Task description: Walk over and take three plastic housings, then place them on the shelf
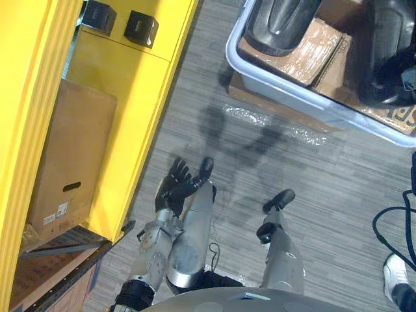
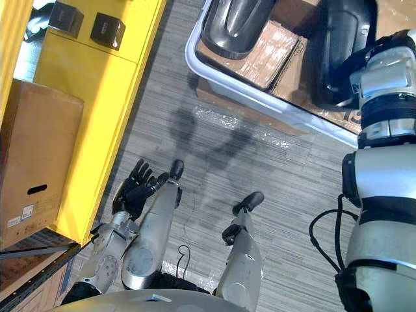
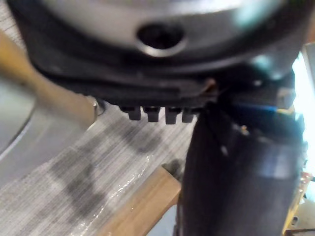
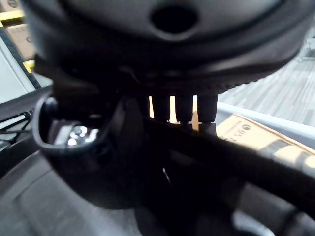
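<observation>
Left hand (image 1: 177,187) hangs at 6 o'clock over the floor, fingers spread, holding nothing. Right hand (image 4: 167,59) reaches into the grey bin (image 1: 286,91) at 1 o'clock, against a black plastic housing (image 2: 341,32); whether it grips, I cannot tell. Second housing (image 1: 283,23) lies alongside. Yellow shelf (image 1: 123,97) at 9 o'clock.

silver-grey arms (image 2: 383,175), black joint bands (image 2: 382,211); dark left robot hand (image 1: 177,186)
</observation>
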Robot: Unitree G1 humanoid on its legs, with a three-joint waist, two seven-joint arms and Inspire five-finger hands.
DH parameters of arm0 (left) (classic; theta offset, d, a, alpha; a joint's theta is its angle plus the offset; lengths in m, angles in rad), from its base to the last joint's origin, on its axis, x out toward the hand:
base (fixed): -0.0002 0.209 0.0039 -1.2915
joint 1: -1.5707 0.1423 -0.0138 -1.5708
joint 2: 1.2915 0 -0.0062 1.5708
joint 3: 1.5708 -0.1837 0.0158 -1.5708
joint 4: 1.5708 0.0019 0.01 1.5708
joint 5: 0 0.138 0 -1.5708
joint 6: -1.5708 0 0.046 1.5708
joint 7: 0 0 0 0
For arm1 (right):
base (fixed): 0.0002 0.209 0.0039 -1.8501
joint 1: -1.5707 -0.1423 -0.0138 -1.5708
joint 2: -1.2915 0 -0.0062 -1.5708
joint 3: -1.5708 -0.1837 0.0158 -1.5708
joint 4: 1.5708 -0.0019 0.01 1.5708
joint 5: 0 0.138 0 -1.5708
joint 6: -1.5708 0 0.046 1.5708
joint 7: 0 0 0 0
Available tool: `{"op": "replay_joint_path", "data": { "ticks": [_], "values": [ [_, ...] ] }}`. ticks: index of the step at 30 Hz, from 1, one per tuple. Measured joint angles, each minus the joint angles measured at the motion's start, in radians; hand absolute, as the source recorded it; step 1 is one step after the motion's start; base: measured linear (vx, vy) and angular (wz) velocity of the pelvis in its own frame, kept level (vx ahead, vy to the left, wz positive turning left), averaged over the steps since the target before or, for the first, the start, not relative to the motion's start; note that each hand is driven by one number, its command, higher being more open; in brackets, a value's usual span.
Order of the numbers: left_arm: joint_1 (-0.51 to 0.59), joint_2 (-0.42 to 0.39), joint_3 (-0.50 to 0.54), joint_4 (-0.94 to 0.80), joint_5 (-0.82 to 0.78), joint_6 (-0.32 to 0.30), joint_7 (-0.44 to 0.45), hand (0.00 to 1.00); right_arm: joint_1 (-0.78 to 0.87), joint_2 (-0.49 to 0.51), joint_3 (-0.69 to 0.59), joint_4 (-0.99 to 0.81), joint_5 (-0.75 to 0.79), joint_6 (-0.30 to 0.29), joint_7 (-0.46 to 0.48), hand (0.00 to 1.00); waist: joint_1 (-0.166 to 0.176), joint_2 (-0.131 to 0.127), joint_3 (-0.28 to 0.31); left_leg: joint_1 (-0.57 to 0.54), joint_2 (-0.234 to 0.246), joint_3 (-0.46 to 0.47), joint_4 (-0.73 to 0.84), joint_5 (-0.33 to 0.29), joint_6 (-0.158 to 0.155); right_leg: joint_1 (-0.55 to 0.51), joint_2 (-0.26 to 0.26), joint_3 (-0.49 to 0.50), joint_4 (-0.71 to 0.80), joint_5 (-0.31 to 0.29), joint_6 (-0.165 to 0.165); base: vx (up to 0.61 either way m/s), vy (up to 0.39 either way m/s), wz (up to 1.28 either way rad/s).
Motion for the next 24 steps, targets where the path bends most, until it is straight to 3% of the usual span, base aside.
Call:
{"op": "replay_joint_path", "data": {
  "ticks": [7, 12, 15, 17, 19, 24],
  "values": [
    [0.015, 0.019, 0.056, -0.009, -0.011, -0.005, -0.002, 1.00, 0.082, 0.022, -0.064, -0.005, -0.033, 0.003, -0.036, 0.00, -0.001, -0.019, -0.001, 0.034, 0.002, -0.002, -0.015, 0.007, -0.003, 0.029, -0.004, -0.029, 0.015, -0.023, -0.016, -0.06, 0.020, 0.04],
    [0.062, 0.051, 0.067, -0.010, -0.009, -0.022, -0.007, 1.00, 0.172, 0.077, -0.126, 0.030, 0.008, 0.023, -0.108, 0.00, -0.013, -0.050, -0.008, 0.071, 0.000, 0.000, -0.030, 0.010, -0.002, 0.060, -0.007, -0.042, 0.015, -0.023, -0.016, -0.03, 0.020, 0.02],
    [0.081, 0.052, 0.080, -0.010, 0.008, -0.041, -0.015, 1.00, 0.194, 0.095, -0.159, 0.038, 0.038, -0.048, -0.207, 0.00, -0.030, -0.051, -0.008, 0.090, 0.005, 0.014, -0.036, 0.014, -0.003, 0.069, -0.006, -0.036, 0.014, -0.023, -0.016, -0.06, 0.017, -0.11],
    [0.081, 0.055, 0.080, -0.019, 0.012, -0.066, -0.016, 1.00, 0.215, 0.095, -0.166, 0.033, 0.035, -0.150, -0.312, 0.00, -0.049, -0.052, -0.007, 0.124, 0.008, 0.016, -0.056, 0.022, -0.006, 0.092, -0.003, -0.036, 0.012, -0.024, -0.017, -0.07, -0.004, -0.03],
    [0.080, 0.067, 0.080, -0.039, 0.026, -0.076, -0.015, 1.00, 0.217, 0.094, -0.166, -0.001, 0.021, -0.212, -0.377, 0.00, -0.057, -0.057, -0.008, 0.155, 0.017, 0.026, -0.070, 0.025, -0.010, 0.113, 0.006, -0.027, 0.001, -0.024, -0.018, -0.06, -0.014, -0.15],
    [0.067, 0.164, 0.080, -0.183, 0.077, -0.087, -0.023, 1.00, 0.265, 0.094, -0.144, -0.164, -0.015, -0.344, -0.472, 0.00, -0.085, -0.109, -0.029, 0.255, 0.038, 0.049, -0.137, 0.041, -0.030, 0.179, 0.039, -0.012, -0.042, -0.023, -0.020, -0.02, -0.046, -0.14]
  ]
}}
